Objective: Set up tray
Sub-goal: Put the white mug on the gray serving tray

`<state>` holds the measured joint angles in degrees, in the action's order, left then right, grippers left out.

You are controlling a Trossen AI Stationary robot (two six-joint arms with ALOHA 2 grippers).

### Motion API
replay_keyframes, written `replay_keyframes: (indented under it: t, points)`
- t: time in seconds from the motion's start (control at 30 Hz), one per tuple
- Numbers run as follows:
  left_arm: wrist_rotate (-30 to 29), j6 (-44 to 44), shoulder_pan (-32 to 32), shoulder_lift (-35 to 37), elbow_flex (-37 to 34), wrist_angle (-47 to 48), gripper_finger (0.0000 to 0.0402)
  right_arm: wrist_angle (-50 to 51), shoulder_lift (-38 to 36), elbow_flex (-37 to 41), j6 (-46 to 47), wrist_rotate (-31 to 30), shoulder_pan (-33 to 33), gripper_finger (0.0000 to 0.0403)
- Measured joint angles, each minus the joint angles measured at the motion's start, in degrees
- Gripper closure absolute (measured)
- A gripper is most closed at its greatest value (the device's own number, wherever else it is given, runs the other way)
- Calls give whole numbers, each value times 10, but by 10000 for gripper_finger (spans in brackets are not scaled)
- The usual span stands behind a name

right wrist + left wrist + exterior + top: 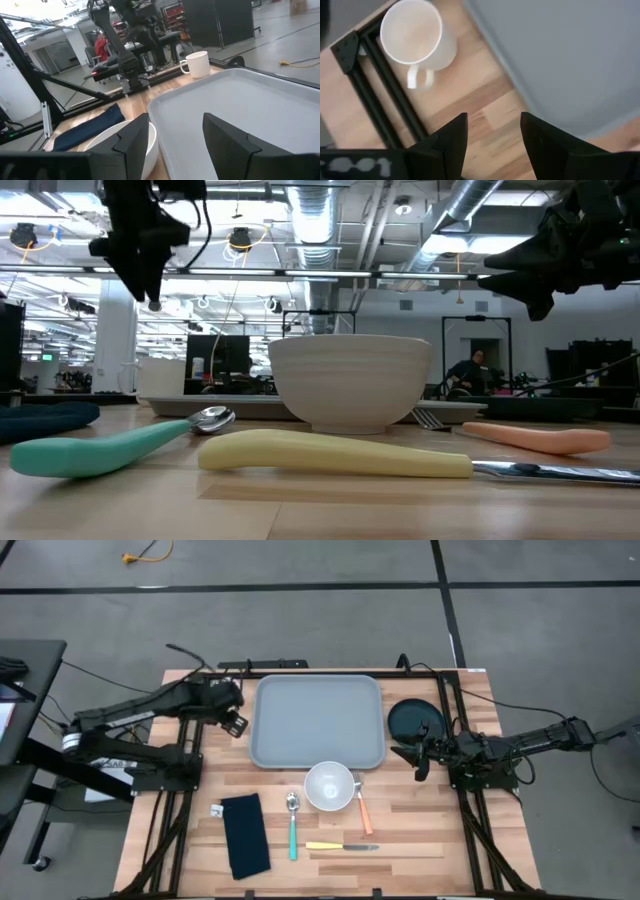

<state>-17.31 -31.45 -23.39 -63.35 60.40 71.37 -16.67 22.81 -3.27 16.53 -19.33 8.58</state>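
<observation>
Tray (318, 720) empty at frame centre, long axis left-right; left jaws (236, 724) parted, right jaws (412, 756) parted, flanking it.

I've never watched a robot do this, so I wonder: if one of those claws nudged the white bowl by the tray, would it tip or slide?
Probably slide rather than tip: the white bowl sits upright on a narrow foot but looks wide and low. Its smooth, glossy wall could slip between fingers. It looks ceramic, so likely heavy and breakable, and it sits close to the tray rim and the spoon, which a push might knock.
</observation>
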Motion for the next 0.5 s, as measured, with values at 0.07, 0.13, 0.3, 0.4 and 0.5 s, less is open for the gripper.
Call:
replay_keyframes:
  t: [0.07,0.13,0.3,0.4,0.5]
  points:
    - [2,36,-35,-13,0,-1,229,0,0,0,0,0,0,225]
    - [1,67,-68,-23,0,-3,229,1,0,0,0,0,0,225]
    - [10,129,-154,-35,0,-13,229,9,0,0,0,0,0,225]
    - [28,157,-206,-43,0,-41,229,12,0,0,0,0,0,225]
    - [58,186,-260,-59,0,-81,229,13,0,0,0,0,0,225]
